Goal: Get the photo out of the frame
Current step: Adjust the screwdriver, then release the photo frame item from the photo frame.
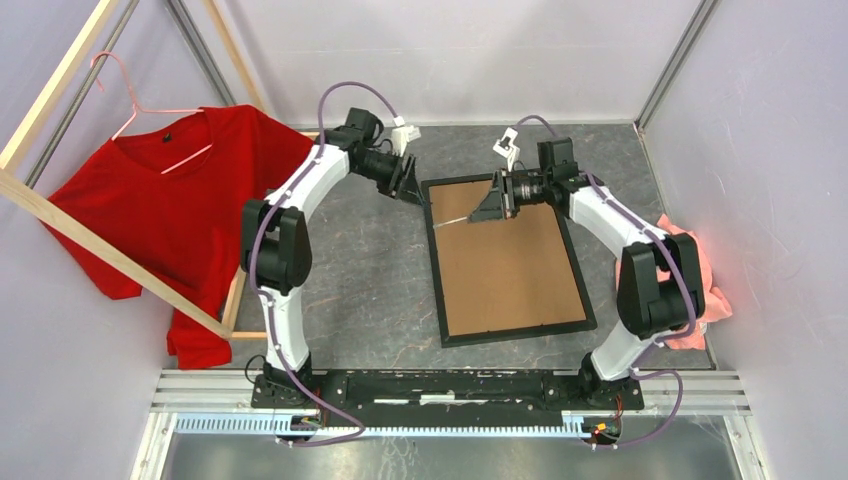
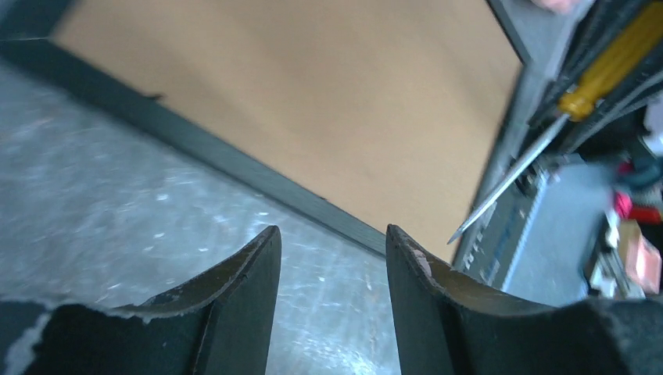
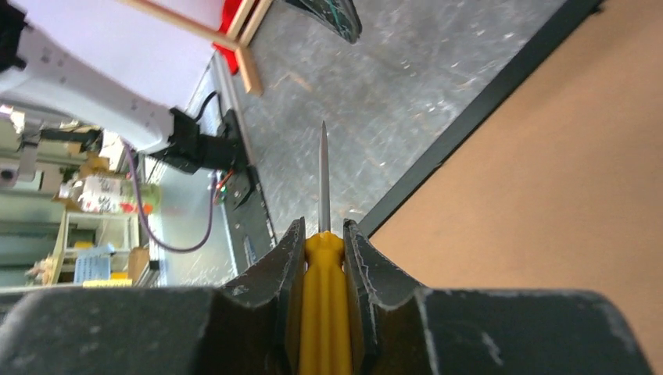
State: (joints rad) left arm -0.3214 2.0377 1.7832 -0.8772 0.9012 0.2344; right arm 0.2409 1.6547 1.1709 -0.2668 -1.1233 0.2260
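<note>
Frame [image 1: 521, 332], thin and black, lies flat on the grey table [image 1: 370, 270] between the two arms, turned face down so that its brown backing board [image 1: 505, 270] faces up. The photo is hidden under that board and cannot be seen in any view.

The left tool [image 2: 332, 234] hangs low over the bare table just outside the frame's left edge, near its far left corner. Its fingers stand apart with nothing between them, and neither touches the frame.

The right tool [image 3: 323, 226] is over the far end of the backing board, clamped on the yellow handle of a screwdriver [image 3: 324, 297]. The metal shaft sticks out past the fingertips and points toward the frame's left edge. Whether the tip touches the board or the frame cannot be told.

A red T-shirt [image 1: 170, 200] on a hanger hangs from a pale wooden rack [image 1: 60, 215] at the left. A pink cloth [image 1: 690, 270] lies at the right edge of the table, behind the right arm.
</note>
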